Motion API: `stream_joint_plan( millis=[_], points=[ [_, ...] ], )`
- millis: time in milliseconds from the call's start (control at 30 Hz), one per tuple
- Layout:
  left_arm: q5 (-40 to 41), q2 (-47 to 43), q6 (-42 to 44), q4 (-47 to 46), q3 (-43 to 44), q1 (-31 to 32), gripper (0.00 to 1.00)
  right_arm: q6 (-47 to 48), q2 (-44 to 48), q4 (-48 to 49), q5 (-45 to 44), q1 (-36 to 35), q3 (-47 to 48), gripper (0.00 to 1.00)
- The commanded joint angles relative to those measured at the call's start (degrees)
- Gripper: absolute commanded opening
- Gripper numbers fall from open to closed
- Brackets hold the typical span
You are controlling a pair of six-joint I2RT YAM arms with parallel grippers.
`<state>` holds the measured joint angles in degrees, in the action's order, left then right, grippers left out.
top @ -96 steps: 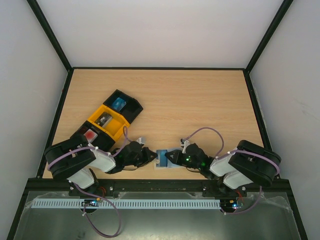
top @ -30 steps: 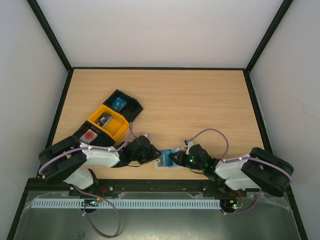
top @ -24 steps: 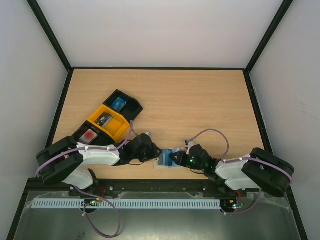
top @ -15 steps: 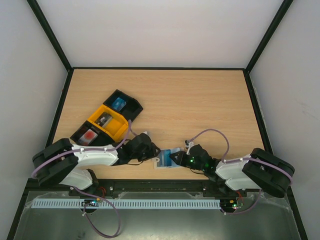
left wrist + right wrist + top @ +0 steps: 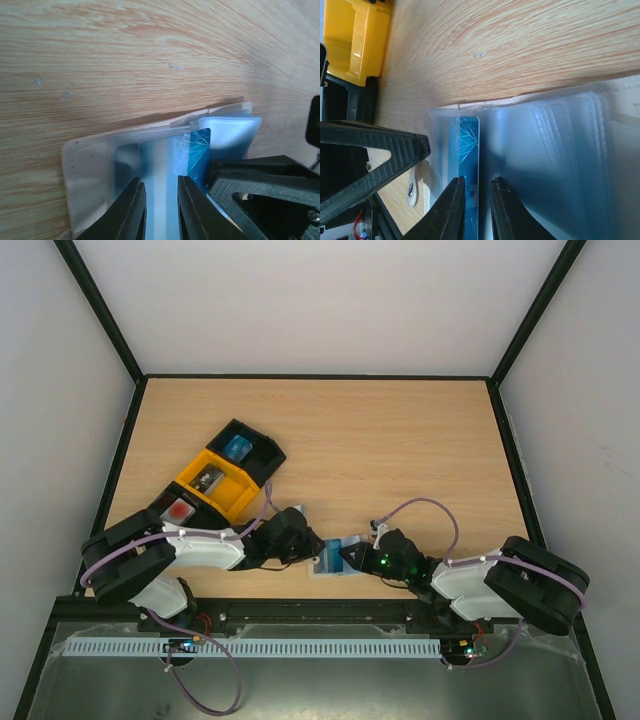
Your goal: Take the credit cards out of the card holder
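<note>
The card holder (image 5: 331, 565) lies on the wood near the table's front edge, a pale frosted wallet (image 5: 90, 170) with clear sleeves (image 5: 545, 150). One credit card (image 5: 200, 150) shows inside it; it is blue with white branching lines (image 5: 469, 140). My left gripper (image 5: 314, 551) comes in from the left. Its fingertips (image 5: 159, 200) rest on the sleeve over the card, a narrow gap apart, and whether they pinch anything does not show. My right gripper (image 5: 346, 558) meets the holder from the right, its jaws (image 5: 477, 200) slightly open at the card's edge.
A black-and-yellow compartment tray (image 5: 238, 498) stands left of the grippers, with a blue item (image 5: 237, 447) and a red item (image 5: 180, 508) in its cells. Its yellow wall (image 5: 355, 40) shows beyond the holder. A black frame rims the table.
Since the earliest frame the holder has turned slightly with my right gripper. Over the last second my left gripper has crept right onto the holder, and its arm has shifted.
</note>
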<state>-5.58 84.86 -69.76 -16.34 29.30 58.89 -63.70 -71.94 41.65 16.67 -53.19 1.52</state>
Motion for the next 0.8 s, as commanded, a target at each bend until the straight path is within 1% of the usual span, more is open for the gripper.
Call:
stream_joint_plan(
  millis=[0,433,767],
  points=[
    [0.65,1.02,0.68,-0.47,0.06,0.42,0.2,-0.5,0.44,-2.71,-1.02,0.19,-1.39,0.16],
    [-0.25,3.03,-2.98,-6.78,-6.4,0.21,0.18,-1.28,-2.26,0.11,0.37,0.15,-0.65,0.16],
    [-0.22,3.3,-3.87,-7.14,-7.45,0.54,0.17,-2.42,-5.76,4.61,2.48,0.19,-0.16,0.16]
  ],
)
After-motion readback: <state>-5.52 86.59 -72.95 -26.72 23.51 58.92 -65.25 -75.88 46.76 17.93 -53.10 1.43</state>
